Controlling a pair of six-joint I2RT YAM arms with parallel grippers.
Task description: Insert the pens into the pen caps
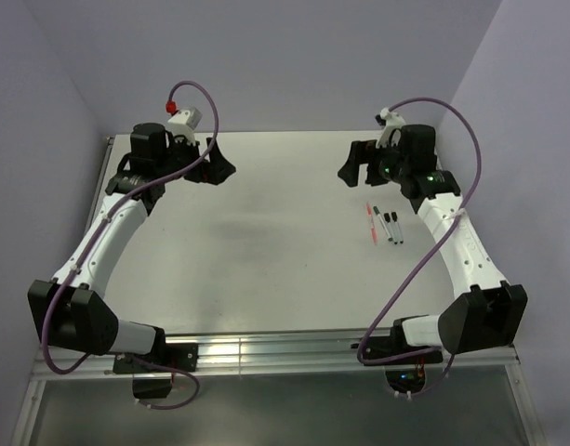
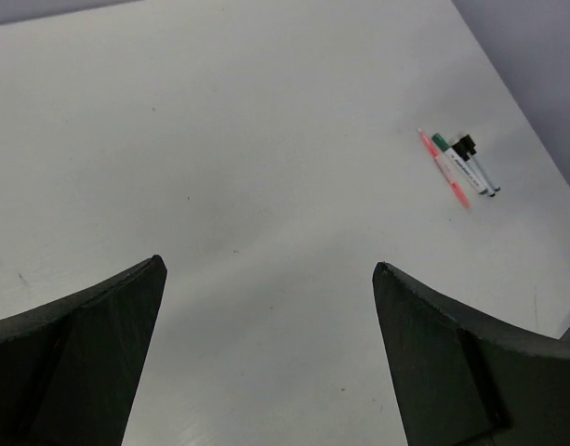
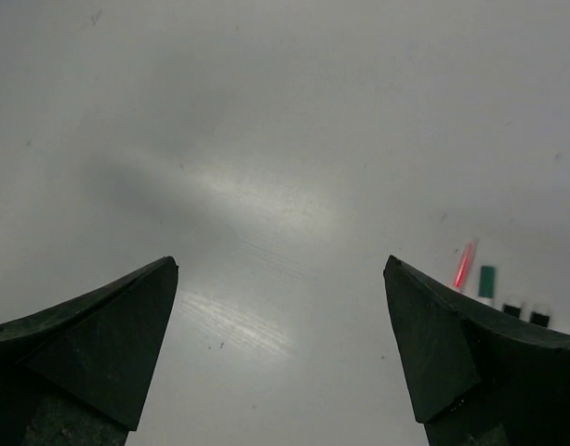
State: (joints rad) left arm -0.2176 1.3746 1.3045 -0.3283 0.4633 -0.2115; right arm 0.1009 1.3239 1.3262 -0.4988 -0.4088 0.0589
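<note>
Four pens lie side by side on the white table to the right of centre: a red-pink pen (image 1: 369, 224) and three whitish pens (image 1: 389, 229) with dark ends. In the left wrist view the red-pink pen (image 2: 444, 170) lies beside the whitish pens (image 2: 474, 171), with a dark green cap (image 2: 440, 141) and two black caps (image 2: 465, 145) at their far ends; I cannot tell whether the caps are fitted. No clear cap shows. The right wrist view shows the red-pink pen (image 3: 464, 265) and green cap (image 3: 487, 281). My left gripper (image 1: 219, 168) (image 2: 268, 265) and right gripper (image 1: 353, 171) (image 3: 281, 262) are open, empty and raised.
The white table (image 1: 266, 260) has purple walls behind and at both sides. A metal rail (image 1: 266, 348) runs along its near edge between the arm bases. Purple cables loop over both arms.
</note>
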